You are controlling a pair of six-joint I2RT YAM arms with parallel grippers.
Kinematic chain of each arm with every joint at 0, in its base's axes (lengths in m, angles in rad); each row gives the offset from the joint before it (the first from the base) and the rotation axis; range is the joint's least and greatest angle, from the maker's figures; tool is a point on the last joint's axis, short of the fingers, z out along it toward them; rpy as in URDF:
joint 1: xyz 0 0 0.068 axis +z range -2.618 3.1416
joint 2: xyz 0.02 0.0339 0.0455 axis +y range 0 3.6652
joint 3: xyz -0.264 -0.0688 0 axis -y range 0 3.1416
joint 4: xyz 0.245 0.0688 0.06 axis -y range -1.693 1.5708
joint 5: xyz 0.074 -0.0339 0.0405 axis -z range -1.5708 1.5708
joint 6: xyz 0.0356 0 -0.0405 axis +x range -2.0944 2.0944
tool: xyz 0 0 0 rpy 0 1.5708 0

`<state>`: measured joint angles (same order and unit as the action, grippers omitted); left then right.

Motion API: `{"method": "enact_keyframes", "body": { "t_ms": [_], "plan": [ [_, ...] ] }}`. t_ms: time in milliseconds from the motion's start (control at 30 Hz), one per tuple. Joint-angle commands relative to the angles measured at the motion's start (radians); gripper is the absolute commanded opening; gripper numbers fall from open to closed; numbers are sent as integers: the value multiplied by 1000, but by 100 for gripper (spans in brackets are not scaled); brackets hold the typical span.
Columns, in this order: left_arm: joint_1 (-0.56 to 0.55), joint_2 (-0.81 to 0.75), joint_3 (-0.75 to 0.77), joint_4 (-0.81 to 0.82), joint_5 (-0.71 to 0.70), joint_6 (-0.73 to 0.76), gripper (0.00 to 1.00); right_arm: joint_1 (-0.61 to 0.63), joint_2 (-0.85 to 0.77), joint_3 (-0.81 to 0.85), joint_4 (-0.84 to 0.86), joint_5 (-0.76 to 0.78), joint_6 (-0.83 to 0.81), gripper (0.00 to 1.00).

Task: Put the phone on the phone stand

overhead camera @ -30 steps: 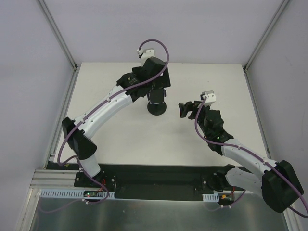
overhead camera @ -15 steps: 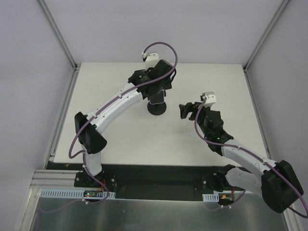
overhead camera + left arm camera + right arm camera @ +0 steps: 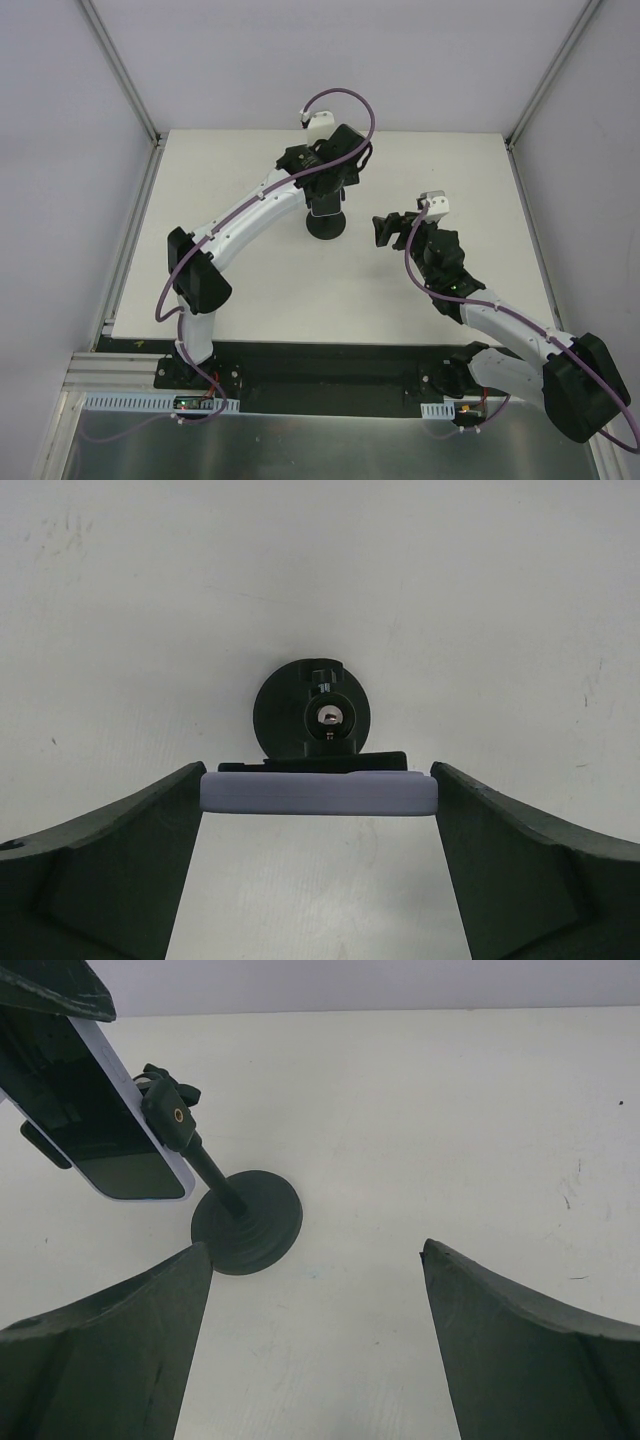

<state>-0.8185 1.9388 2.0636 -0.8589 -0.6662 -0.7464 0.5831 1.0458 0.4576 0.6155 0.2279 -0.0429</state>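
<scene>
Step in hand: seating the phone (image 3: 110, 1130) on the phone stand (image 3: 212, 1176). The left gripper (image 3: 318, 786) has its jaws closed on the phone, which shows edge-on between the two fingers in the left wrist view, directly over the stand. In the right wrist view the phone is off the table (image 3: 250, 290), tilted, with its back against the clamp head (image 3: 168, 1112). A black bar of the holder lies just behind the phone's light edge. Whether the phone is actually lodged in the holder or only resting against it cannot be confirmed from these angles. The right gripper (image 3: 316, 1250) has its jaws spread apart and holds nothing. It stands near the stand on the right side, not touching it.

Recommended handling: keep the phone centred on the rod line, as the left wrist view now shows it. Ease it down until its lower edge bears in the holder, then part the fingers gradually and watch for slip before withdrawing straight back. The disc base (image 3: 247, 1222) looks small for the load, so in my judgement any sideways push could tip the stand. The idle right gripper is well placed to steady the base if required.

Count: one phone, one phone stand, two grippers, one table.
</scene>
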Motion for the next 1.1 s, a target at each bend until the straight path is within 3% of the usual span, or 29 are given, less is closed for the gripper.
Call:
{"method": "enact_keyframes", "body": {
  "t_ms": [0,200,300,333,500,700,833,867,1067],
  "plan": [
    [-4,5,33,-22,-49,-11,87,-9,-18,3,53,-1,15,88],
    [-4,-3,9,-22,-79,-7,69,-11,-27,-2,55,2,17,88],
    [-4,-3,3,-20,-98,22,46,-12,-27,-4,56,1,17,88],
    [-4,-3,0,-22,-104,41,27,-12,-27,-4,56,-1,18,88],
    [8,-14,3,-19,-176,125,0,-12,-33,-8,58,4,20,88],
    [80,-76,-52,50,-205,238,0,-16,-38,-13,61,7,20,88],
    [157,-150,-184,285,-210,412,0,-19,-38,-13,63,5,20,88],
    [177,-188,-224,420,-172,451,0,-17,-40,-13,63,5,18,88],
    [407,-256,-419,765,116,651,0,-23,-29,-11,66,-2,26,89]
  ]
}}
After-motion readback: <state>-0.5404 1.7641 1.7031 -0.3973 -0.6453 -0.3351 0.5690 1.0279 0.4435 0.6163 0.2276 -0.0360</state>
